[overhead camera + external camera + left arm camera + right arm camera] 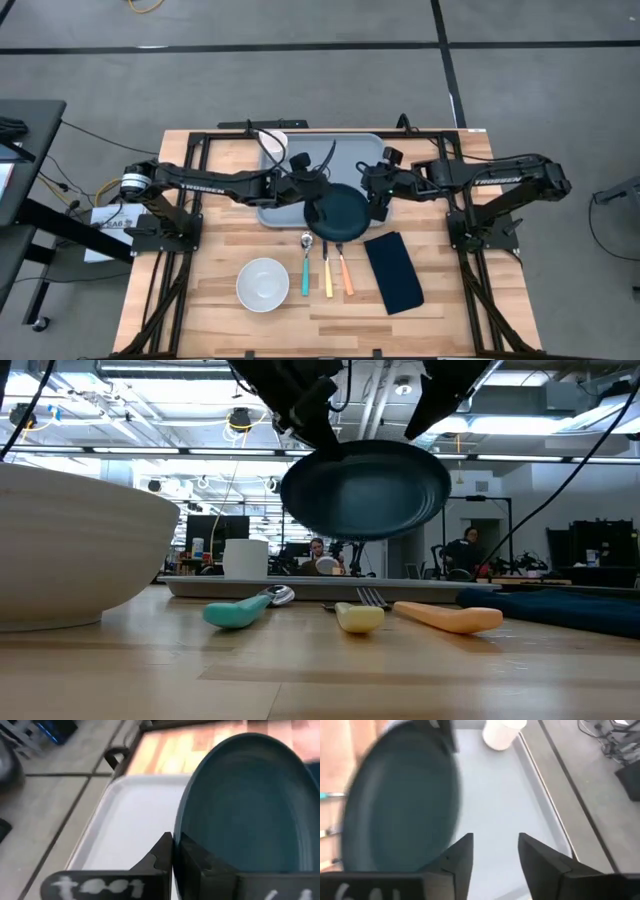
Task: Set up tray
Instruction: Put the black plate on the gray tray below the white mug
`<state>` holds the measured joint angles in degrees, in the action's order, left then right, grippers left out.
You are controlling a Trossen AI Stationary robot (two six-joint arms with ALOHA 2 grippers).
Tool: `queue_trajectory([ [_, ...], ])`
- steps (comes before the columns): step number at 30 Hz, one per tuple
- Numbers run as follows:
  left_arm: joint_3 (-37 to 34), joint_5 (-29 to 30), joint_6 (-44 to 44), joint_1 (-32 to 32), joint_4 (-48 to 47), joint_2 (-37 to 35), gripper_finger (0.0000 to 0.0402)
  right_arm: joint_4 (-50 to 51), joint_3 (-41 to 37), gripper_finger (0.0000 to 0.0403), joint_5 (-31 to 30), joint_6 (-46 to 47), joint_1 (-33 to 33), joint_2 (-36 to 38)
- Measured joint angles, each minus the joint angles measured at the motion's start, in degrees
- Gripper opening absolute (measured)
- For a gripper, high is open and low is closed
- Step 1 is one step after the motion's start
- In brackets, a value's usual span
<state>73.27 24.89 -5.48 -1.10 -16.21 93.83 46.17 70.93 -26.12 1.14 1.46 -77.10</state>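
Observation:
The dark navy round plate [340, 210] hangs tilted in the air above the tray's near edge, clear of the table in the low view [365, 490]. The light grey-blue tray [345, 155] lies at the table's far middle, with a white cup [275, 146] standing in its left far corner. My left gripper [312, 200] is shut on the plate's left rim. My right gripper [378, 205] is open just right of the plate, its fingers [460, 855] over the tray [505, 795] beside the plate's edge [402, 805]. My left gripper [173, 840] pinches the plate's rim [181, 827] on its left side, one finger on the inner face and one on the underside. It comes from the table's left. The plate is lifted clear and tilted, partly over the tray [135, 825].
On the near half of the table lie a white bowl [263, 283], a teal-handled spoon [306, 268], a yellow-handled knife [326, 272], an orange-handled fork [344, 272] and a folded dark navy napkin [394, 272]. People sit in the room behind the table [465, 550].

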Motion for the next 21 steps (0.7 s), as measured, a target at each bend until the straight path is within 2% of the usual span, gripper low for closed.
queue_trajectory([
  [4, 2.83, 0.04, 0.01, -0.87, -4.25, -0.13, 0.0, 0.16, 0.0, 0.0174, -0.16, -0.32, -0.03, 0.0],
  [8, 6.55, -0.16, 0.02, -3.92, -13.12, -0.59, 0.0, 1.01, 0.0, 0.0186, -1.69, -0.77, 0.04, 0.0],
  [10, 8.39, -3.26, 0.0, -6.54, -18.2, -0.98, 0.0, 2.17, 0.0, 0.0189, -2.64, -0.73, -0.03, 0.0],
  [13, 11.32, -11.15, -1.77, -11.55, -24.41, -1.02, 0.0, 3.66, 0.0, 0.0193, -2.7, -0.69, -0.02, 0.0],
  [16, 13.72, -16.3, -6.37, -16.64, -28.04, -0.99, 0.0, 4.62, 0.0, 0.0194, -2.59, -0.2, 0.02, 0.0],
  [21, 15.96, -23.47, -24.34, -24.14, -32.15, -0.99, 0.0, 6.03, 0.0, 0.0192, -2.54, 0.34, 0.0, 0.0],
])
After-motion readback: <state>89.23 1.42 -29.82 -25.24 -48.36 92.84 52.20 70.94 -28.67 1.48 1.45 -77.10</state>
